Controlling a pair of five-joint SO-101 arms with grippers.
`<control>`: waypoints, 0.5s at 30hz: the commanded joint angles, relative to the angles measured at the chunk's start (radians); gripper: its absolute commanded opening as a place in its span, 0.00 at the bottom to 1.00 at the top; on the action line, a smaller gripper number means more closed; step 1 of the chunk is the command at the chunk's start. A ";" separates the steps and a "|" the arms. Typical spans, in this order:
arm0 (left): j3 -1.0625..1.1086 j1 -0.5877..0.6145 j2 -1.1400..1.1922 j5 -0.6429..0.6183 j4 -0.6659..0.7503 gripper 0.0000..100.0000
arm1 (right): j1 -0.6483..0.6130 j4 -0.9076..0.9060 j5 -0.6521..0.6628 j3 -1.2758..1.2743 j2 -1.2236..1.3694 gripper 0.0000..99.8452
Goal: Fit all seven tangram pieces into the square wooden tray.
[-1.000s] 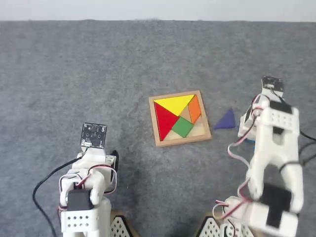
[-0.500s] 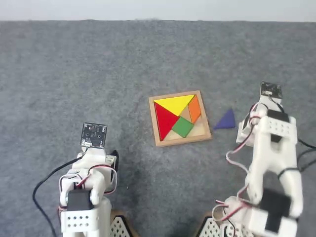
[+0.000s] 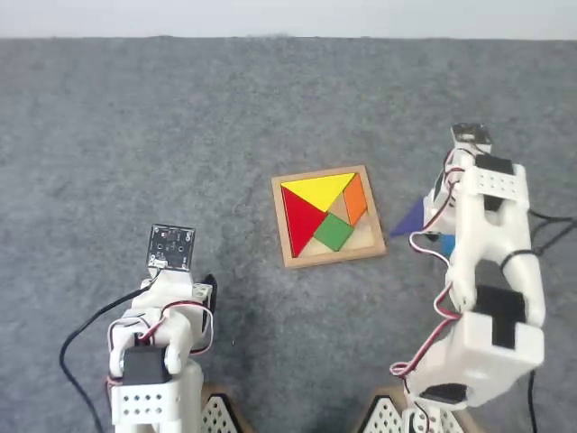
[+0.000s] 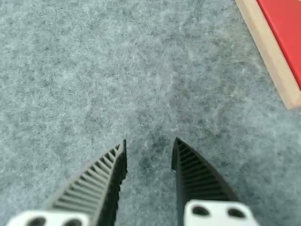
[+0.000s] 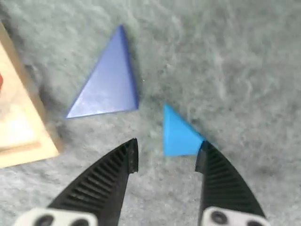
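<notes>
The right gripper (image 5: pixel 168 149), fingers (image 5: pixel 108 174) spread, sits off-centre over the light blue triangle (image 5: pixel 178 134), so closing might flick it away; the left gripper (image 4: pixel 149 146) hangs released.

**Open carpet on three sides of the tray, crowded on its right**

The wooden tray (image 3: pixel 334 259) lies mid-table, with bare grey carpet (image 3: pixel 180 117) to its far, left and near sides. The left gripper (image 4: pixel 149 150) hangs over bare carpet near-left of the tray with its jaws apart. Right of the tray, a dark blue triangle (image 5: pixel 107 80) lies near the rim, and a light blue triangle (image 5: pixel 178 129) lies near that, a strip of carpet between them. The right gripper (image 5: pixel 168 150) hangs there with its jaws spread, one fingertip at the light blue piece's corner. The right arm (image 3: pixel 491 234) overhangs this patch. The bare wood in the tray's near-right part lies uncovered.
</notes>
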State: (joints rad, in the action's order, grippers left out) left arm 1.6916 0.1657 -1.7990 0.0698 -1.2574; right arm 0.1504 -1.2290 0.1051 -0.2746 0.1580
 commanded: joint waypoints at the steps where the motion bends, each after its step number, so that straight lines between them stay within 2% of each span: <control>1: -0.008 -0.003 -0.028 0.006 -0.009 0.15 | -0.012 0.024 0.015 0.066 0.061 0.22; 10: -0.008 -0.003 -0.028 0.006 -0.009 0.15 | 0.035 0.050 0.017 0.092 0.162 0.22; 15: -0.008 -0.003 -0.028 0.006 -0.009 0.15 | 0.054 0.048 0.017 0.092 0.163 0.12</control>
State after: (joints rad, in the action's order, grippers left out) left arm 1.6916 0.1657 -1.7990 0.0698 -1.2574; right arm 0.1780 -1.1891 0.1112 -0.2240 0.3268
